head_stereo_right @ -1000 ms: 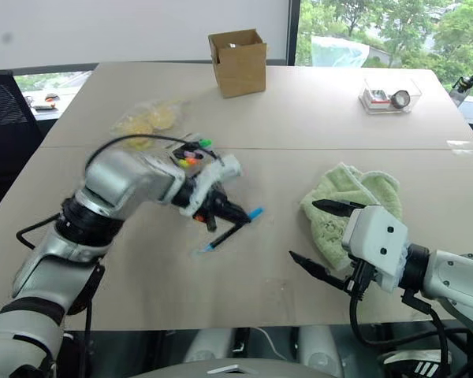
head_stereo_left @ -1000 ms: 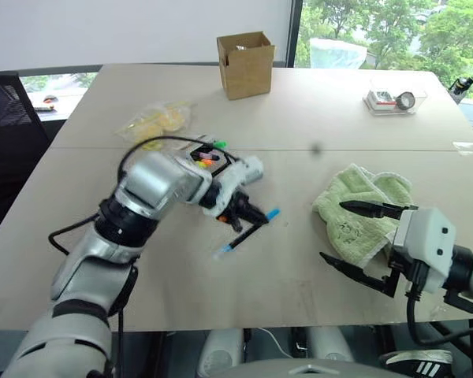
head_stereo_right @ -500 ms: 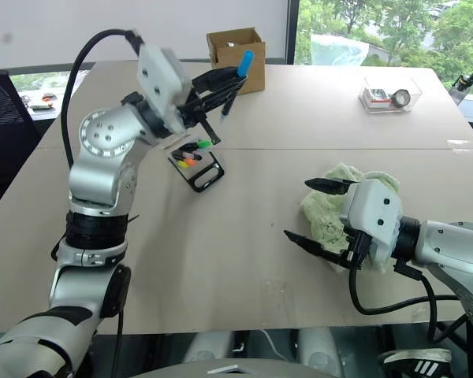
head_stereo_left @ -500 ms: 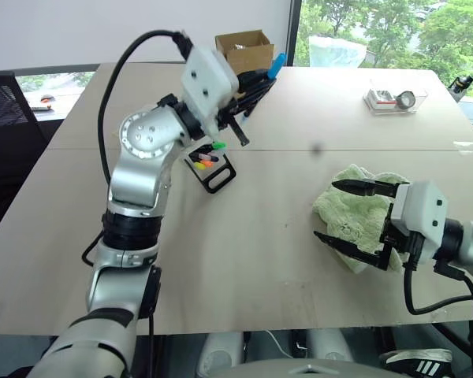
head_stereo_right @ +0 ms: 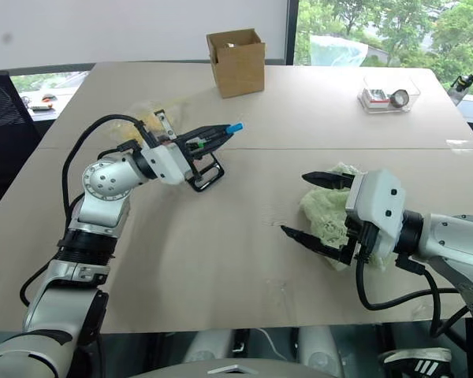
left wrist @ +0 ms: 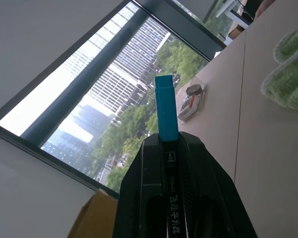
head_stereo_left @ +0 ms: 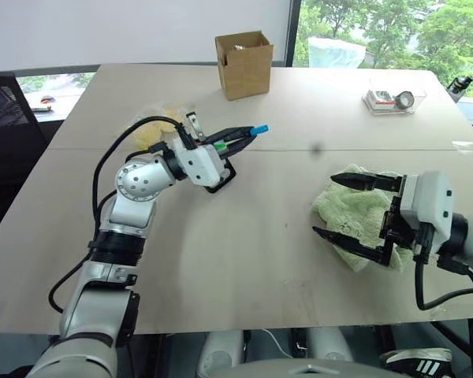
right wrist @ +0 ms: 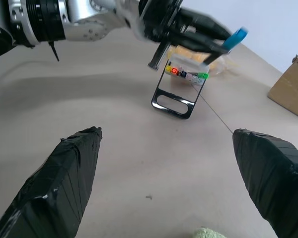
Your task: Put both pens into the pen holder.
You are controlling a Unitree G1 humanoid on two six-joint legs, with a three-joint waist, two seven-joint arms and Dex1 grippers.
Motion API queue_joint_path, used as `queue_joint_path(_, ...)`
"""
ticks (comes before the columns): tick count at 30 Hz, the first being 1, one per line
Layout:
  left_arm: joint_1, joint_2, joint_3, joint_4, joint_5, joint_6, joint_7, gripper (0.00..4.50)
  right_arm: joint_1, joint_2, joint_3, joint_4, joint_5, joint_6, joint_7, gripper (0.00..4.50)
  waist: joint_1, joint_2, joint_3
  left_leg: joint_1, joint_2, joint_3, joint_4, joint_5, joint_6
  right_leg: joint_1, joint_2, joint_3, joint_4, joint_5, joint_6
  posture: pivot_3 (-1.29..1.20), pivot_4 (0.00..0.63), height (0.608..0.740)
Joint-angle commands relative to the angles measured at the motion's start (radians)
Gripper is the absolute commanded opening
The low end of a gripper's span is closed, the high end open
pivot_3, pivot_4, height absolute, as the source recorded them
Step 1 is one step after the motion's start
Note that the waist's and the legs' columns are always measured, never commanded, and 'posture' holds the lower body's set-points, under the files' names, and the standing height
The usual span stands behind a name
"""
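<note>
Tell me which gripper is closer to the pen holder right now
Left. The left gripper, shut on the light blue pen, hovers just above the pen holder. The right gripper sits open, far across the table over the green towel.

Head stereo pair looks down over bench (head_stereo_left: 244,260), sharing the whole top; right wrist view faces 10 o'clock, low and near.

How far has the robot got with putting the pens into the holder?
Not finished yet, though several pens can be seen in the pen holder on the table. In hand: the left gripper is shut on the light blue pen, held above the holder. Left: placing it; the second pen cannot be made out.
</note>
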Motion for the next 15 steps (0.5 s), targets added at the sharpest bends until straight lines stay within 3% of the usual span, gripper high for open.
queue_joint_path(1,0.006,0.028,0.013,0.008,-0.001,-0.042,0.007,0.06,-0.018,0.006,-0.053,-0.037,0.052,-0.001,-0.029,4.5,0.0,0.0,0.0,0.0,0.0,0.0,0.0,0.0,0.0,0.0,0.0,0.0,0.0,0.0,0.0,0.0,0.15,0.74)
queue_joint_path(9,0.011,0.069,0.025,0.123,0.068,-0.091,0.066,0.06,-0.015,0.004,-0.056,-0.045,0.09,0.0,-0.072,4.5,0.0,0.0,0.0,0.0,0.0,0.0,0.0,0.0,0.0,0.0,0.0,0.0,0.0,0.0,0.0,0.0,0.15,0.74)
queue_joint_path(11,0.012,0.075,0.039,0.156,0.028,-0.063,0.057,0.91,-0.013,0.004,-0.057,-0.045,0.096,0.001,-0.08,4.5,0.0,0.0,0.0,0.0,0.0,0.0,0.0,0.0,0.0,0.0,0.0,0.0,0.0,0.0,0.0,0.0,0.15,0.74)
queue_joint_path(12,0.01,0.078,0.044,0.166,0.019,-0.068,0.06,1.12,-0.009,0.002,-0.06,-0.045,0.099,0.001,-0.081,4.5,-0.001,0.0,0.0,0.0,0.0,0.0,0.0,0.0,0.0,0.0,0.0,0.0,0.0,0.0,0.0,0.0,0.15,0.74)
queue_joint_path(15,0.012,0.067,0.071,0.139,-0.023,-0.038,0.083,2.51,0.011,-0.006,-0.076,-0.05,0.107,0.008,-0.087,4.5,-0.001,0.0,0.0,0.0,0.001,0.0,0.0,0.0,0.0,0.0,0.001,-0.001,0.0,0.0,0.0,0.0,0.15,0.74)
